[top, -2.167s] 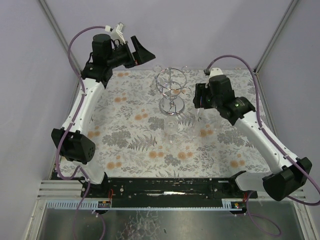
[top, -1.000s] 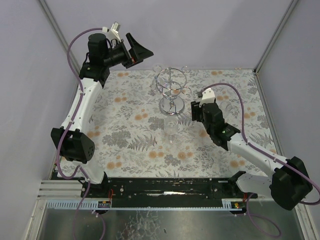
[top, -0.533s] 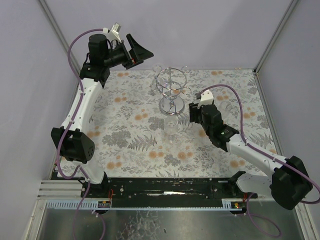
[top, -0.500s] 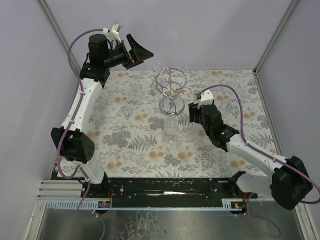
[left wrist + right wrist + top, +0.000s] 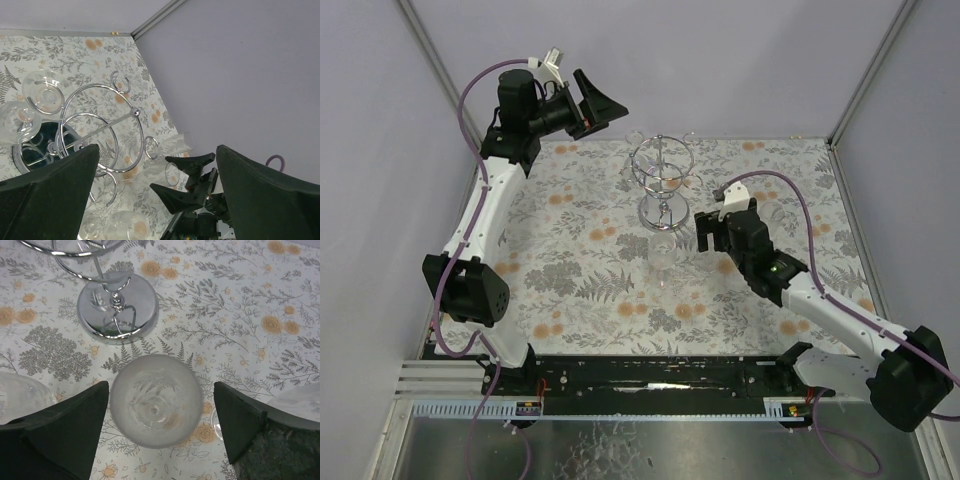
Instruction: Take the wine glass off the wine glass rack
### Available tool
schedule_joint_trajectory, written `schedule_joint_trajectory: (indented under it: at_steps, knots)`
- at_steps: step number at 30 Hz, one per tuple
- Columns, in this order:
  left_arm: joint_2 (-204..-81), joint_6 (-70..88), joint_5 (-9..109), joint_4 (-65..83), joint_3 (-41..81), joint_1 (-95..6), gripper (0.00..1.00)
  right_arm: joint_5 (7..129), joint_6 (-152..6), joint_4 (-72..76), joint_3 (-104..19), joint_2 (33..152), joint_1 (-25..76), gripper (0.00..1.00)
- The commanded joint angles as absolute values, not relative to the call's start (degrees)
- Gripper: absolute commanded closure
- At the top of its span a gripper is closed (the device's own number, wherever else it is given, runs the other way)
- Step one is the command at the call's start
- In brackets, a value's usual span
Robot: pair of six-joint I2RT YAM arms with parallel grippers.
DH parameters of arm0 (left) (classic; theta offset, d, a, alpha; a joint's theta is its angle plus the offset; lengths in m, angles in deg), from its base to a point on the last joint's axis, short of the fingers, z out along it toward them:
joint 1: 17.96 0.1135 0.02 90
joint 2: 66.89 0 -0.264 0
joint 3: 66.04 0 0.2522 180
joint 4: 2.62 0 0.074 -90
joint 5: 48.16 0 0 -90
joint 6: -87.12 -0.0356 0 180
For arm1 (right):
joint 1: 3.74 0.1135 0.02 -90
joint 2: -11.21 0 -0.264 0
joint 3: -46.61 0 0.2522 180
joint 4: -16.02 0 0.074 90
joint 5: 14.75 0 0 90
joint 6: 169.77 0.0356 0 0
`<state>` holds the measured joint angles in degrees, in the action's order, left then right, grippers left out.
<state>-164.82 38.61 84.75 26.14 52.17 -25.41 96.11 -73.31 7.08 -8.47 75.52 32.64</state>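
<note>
We see a glass (image 5: 156,401) standing on the surface (image 5: 240,300), near the foot of the rack (image 5: 117,307) and not on it. The right jaws are wide open, one on each side of the glass, with a gap on both sides. They hold nothing.

So we think this glass is off the rack, and the step now is to leave it be. Next we would lift the right arm (image 5: 820,300) up and back, slow and straight. That way it does not bump the glass or the two other glasses (image 5: 15,395) close by.

The left jaws are wide open too, high over the rack, and hold nothing. We see more glasses (image 5: 47,90) hanging there.
</note>
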Motion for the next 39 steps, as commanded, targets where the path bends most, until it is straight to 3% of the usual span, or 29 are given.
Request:
schedule_joint_trajectory:
  at_steps: [1, 12, 21, 28, 39]
  knots:
    - [-164.1, 39.2, 86.1, 21.8, 51.2, -25.1, 0.0, 95.6, -73.9, 6.1, -12.9, 72.1, 33.1, 0.07]
    - [-164.9, 39.1, 84.7, 22.6, 52.0, -24.6, 0.0, 100.1, -73.7, 0.4, -21.3, 67.8, 33.1, 0.03]
    - [-174.2, 42.2, 85.3, 22.0, 57.3, -20.9, 0.0, 104.0, -71.6, -9.7, -35.2, 69.8, 33.1, 0.01]
    - [-181.5, 43.5, 87.4, 21.2, 62.6, -20.4, 0.0, 97.0, -62.7, -20.8, -46.9, 77.4, 33.0, 0.01]
    - [-190.4, 51.4, 90.3, 12.9, 64.6, -20.1, 0.0, 94.0, -55.5, -24.2, -47.8, 77.4, 33.1, 0.01]
